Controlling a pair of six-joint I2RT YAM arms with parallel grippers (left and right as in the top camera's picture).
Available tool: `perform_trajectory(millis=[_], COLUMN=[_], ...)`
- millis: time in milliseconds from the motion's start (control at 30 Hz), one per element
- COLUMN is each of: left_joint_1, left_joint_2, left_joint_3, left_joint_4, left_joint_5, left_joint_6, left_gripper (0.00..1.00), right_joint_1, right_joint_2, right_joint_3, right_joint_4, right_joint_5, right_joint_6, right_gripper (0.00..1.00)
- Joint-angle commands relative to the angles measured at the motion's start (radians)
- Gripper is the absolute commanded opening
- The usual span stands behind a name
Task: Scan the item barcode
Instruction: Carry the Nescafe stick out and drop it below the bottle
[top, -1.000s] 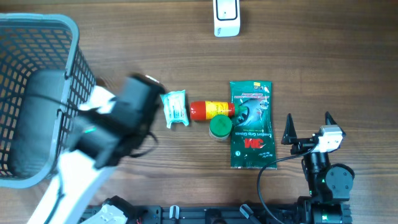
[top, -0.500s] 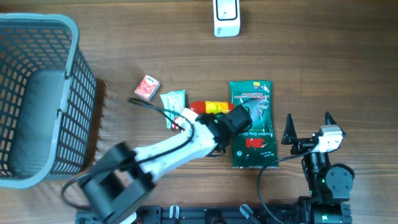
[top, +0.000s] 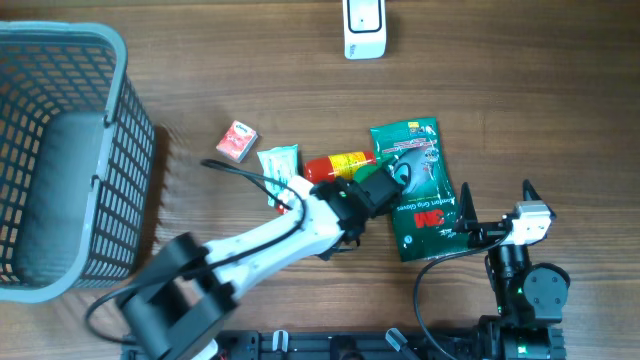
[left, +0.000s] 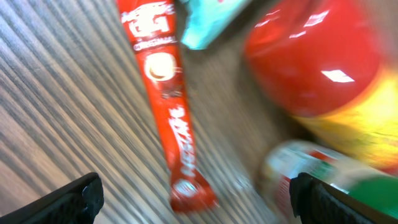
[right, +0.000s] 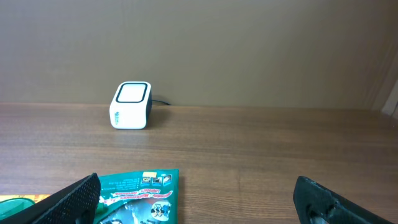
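Observation:
The white barcode scanner (top: 364, 28) stands at the table's far edge, also in the right wrist view (right: 131, 104). A cluster of items lies mid-table: small red box (top: 237, 141), teal packet (top: 280, 172), red-and-yellow bottle (top: 338, 165), tilted green glove pack (top: 422, 185). My left gripper (top: 385, 185) is open low over the cluster. Its view shows a red sachet (left: 171, 112) between the wide jaws, the bottle (left: 317, 56) and a green-lidded jar (left: 311, 174) to the right. My right gripper (top: 495, 200) is open and holds nothing, just right of the glove pack (right: 134, 196).
A large grey mesh basket (top: 120, 110) fills the left side. My left arm (top: 250, 250) stretches diagonally from the front left to the cluster. A black cable (top: 240, 170) runs over the teal packet.
My left arm has swung from beside the basket onto the item cluster and its jaws have opened. The glove pack has been pushed right and turned. The right arm stayed still.

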Motion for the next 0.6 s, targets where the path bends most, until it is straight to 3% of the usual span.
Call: perform_trajectory(millis=[0,167,333,467,567], left_joint_1=[0.021,0.021,0.023,0.091,0.186], left_joint_2=[-0.133,-0.289,-0.420,-0.477,-0.504], left_joint_3=[0.001,0.017,0.132,0.192,0.201], left_joint_4=[0.000,0.015,0.127,0.364,0.488], left_joint_5=[-0.046,-0.268,-0.552,-0.583,-0.583], left_joint_6=[0.093,0.262,0.592,0.946,1.010], left_gripper=[1.00,1.00,1.00,1.00,1.00], right_joint_1=[0.003,0.003,0.003,0.003,0.003], right_joint_2=[-0.002,-0.002,-0.002,-0.002,-0.002], right_joint_3=[-0.001,-0.001,-0.001,-0.001,-0.001], right_joint_4=[0.002,0.002,0.002,0.002,0.002], right_joint_5=[0.013,0.013,0.013,0.013,0.013], right_joint_6=[-0.010,-0.010,-0.010,-0.010,-0.010], right_gripper=[1.00,1.00,1.00,1.00,1.00])
